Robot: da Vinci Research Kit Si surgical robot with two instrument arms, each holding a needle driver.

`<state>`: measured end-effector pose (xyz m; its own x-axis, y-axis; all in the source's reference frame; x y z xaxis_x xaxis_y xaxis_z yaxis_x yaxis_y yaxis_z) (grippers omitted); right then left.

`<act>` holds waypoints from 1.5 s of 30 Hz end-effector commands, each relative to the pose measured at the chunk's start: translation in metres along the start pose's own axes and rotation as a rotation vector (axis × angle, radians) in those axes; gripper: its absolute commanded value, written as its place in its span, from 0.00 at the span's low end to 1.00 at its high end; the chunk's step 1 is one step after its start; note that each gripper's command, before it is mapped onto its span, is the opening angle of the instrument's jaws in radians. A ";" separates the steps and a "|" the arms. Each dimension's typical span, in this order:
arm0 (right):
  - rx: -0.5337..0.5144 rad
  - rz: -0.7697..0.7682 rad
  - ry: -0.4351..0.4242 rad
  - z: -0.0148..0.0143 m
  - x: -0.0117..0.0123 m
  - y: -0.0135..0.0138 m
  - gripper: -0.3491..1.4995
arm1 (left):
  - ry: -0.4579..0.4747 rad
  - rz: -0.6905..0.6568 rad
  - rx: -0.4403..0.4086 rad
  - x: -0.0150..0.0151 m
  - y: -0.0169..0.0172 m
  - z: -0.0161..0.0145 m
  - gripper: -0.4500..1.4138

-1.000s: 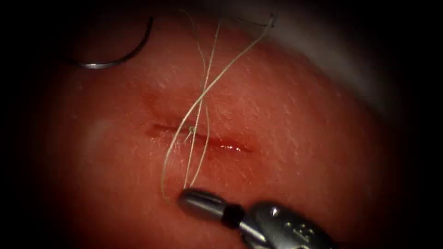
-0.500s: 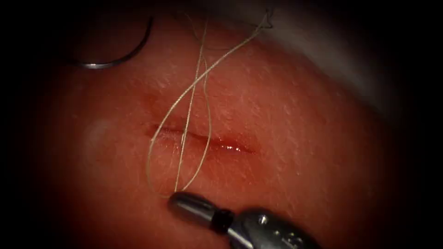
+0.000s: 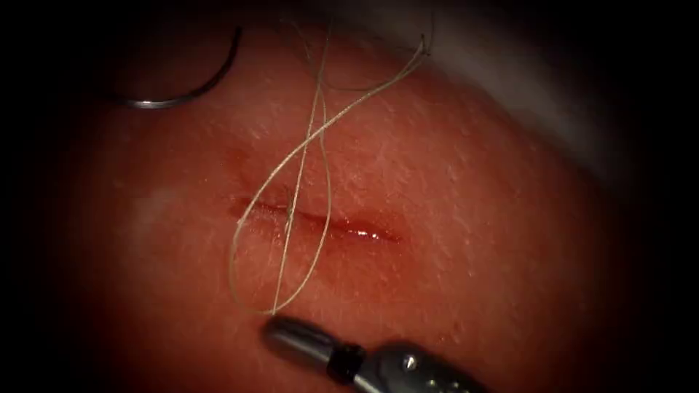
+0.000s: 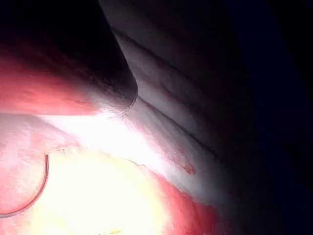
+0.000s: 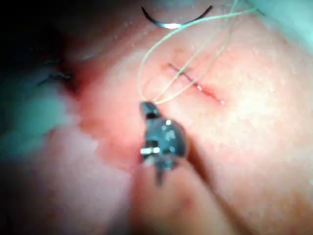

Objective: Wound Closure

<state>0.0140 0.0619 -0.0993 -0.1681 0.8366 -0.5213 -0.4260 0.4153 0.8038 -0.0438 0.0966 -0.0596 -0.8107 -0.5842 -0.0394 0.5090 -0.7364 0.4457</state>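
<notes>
Right arm's tool [image 3: 280,333] sits at the near edge of the tissue [image 3: 473,218], below the cut [image 3: 313,218] in the endoscope view, tip pointing toward the tissue's left side. Its jaws are closed on the thread [image 3: 320,131]: the strands converge right at the tip. From the right wrist camera, the same tool [image 5: 149,108] has thread [image 5: 161,44] running up out of its tip.

Thread path: from the tool tip two strands go up across the cut, plus a wider loop that bows out to the left of them. All strands cross over each other well above the cut, then fan out toward the tissue's far edge; one bends off to the far right edge, where it kinks.

Needle [image 3: 186,84] lies free on the tissue near the far left corner, well apart from the cut and from the tool. It is flat on the surface, not in the tissue, curve opening upward, held by nothing. The left wrist camera shows it too [image 4: 36,193], lying on the tissue, and the right wrist camera has it [image 5: 171,22] beyond the cut.

Cut is a short slit with a glossy patch of red fluid [image 3: 364,233] at its right end.

Left arm's tool: can't tell its state.
</notes>
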 end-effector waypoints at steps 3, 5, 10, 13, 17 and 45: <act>0.002 -0.002 -0.001 0.0009 -0.0008 0.0000 0.00 | 0.002 0.005 0.000 -0.0002 -0.0011 0.0004 0.05; 0.002 -0.001 -0.001 0.0009 -0.0008 0.0000 0.00 | 0.003 0.005 -0.001 -0.0003 -0.0012 0.0004 0.05; -0.084 -0.007 0.082 0.0016 0.0018 0.0003 0.78 | 0.170 -0.107 0.005 -0.0009 0.0010 -0.0018 0.05; -0.086 -0.028 0.077 0.0005 0.0035 0.0001 0.85 | 0.370 -0.332 -0.009 -0.0023 0.0022 -0.0072 0.05; -0.063 -0.032 0.064 -0.0001 0.0040 0.0003 0.86 | 0.539 -0.474 0.018 -0.0034 0.0027 -0.0131 0.05; -0.072 -0.335 -0.097 0.0049 0.0116 0.0052 0.89 | 1.194 -0.896 0.201 -0.0034 0.0025 -0.0332 0.05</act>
<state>0.0132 0.0748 -0.1003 0.0745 0.6974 -0.7128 -0.5046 0.6429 0.5762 -0.0297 0.0853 -0.0884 -0.0674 0.0229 -0.9975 -0.1434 -0.9896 -0.0130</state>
